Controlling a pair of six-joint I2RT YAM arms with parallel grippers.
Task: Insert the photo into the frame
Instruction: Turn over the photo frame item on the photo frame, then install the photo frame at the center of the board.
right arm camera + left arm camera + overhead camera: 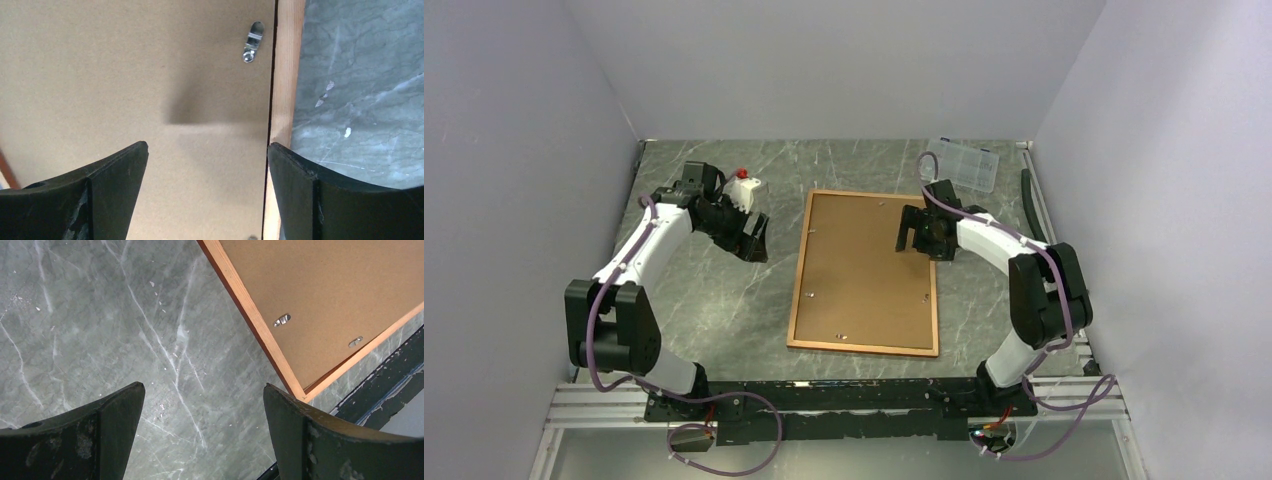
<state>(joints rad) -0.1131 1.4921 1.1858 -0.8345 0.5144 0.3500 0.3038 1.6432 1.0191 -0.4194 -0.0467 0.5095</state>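
Observation:
The frame [864, 347] lies back side up in the middle of the table, its thin wooden border around the brown backing board [864, 270]. Small metal clips [252, 41] sit along the board's edges. The photo is not in view. My left gripper [757, 245] is open and empty over bare table left of the frame; its wrist view [204, 390] shows the frame's corner [250, 315] to the right. My right gripper [911, 232] is open and empty over the frame's right edge near the far end, straddling the board [125, 75] and the border [286, 75] in its wrist view [207, 147].
A small clear plastic compartment box [965, 164] stands at the back right. A small white object with a red top [744, 185] sits behind my left arm. A black rail [844, 395] runs along the near edge. Grey walls close in the table on three sides.

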